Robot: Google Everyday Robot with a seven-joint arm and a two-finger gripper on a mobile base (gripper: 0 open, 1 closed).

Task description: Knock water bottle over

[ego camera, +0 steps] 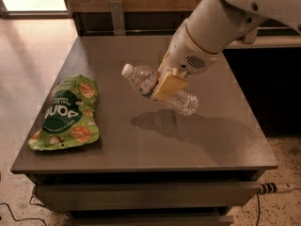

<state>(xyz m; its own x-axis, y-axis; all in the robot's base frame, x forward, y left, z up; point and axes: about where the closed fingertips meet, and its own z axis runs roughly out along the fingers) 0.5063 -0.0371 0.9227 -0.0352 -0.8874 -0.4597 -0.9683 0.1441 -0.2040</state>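
Item 1: small clear ribbed plastic water bottle [140, 78] with a white screw cap and a white label banded in red and blue. You have it tipped far over, close to lying flat. The cap points to the upper left and the clear ribbed base points to the lower right. It sits over the middle of the table, and its base looks lifted just off the surface. The bottle's shadow [155, 121] falls on the top a little nearer the camera.

Item 2: two-finger claw [162, 86] with tan pads, on the end of your white rounded arm [211, 27]. The arm reaches in from the upper right. The claw is clamped across the bottle's middle at the label. One tan finger [169, 83] lies over the near side of the bottle; the other is hidden behind it.

Item 3: dark grey square table [211, 140] with a smooth top and a drawer front [141, 194] below the near edge.

Item 4: green crinkled foil snack bag [66, 112] printed with round crackers. It lies flat near the table's left edge, well apart from the bottle and claw.

Item 5: pale cable [277, 188] with a dark banded plug, at the lower right beside the table.
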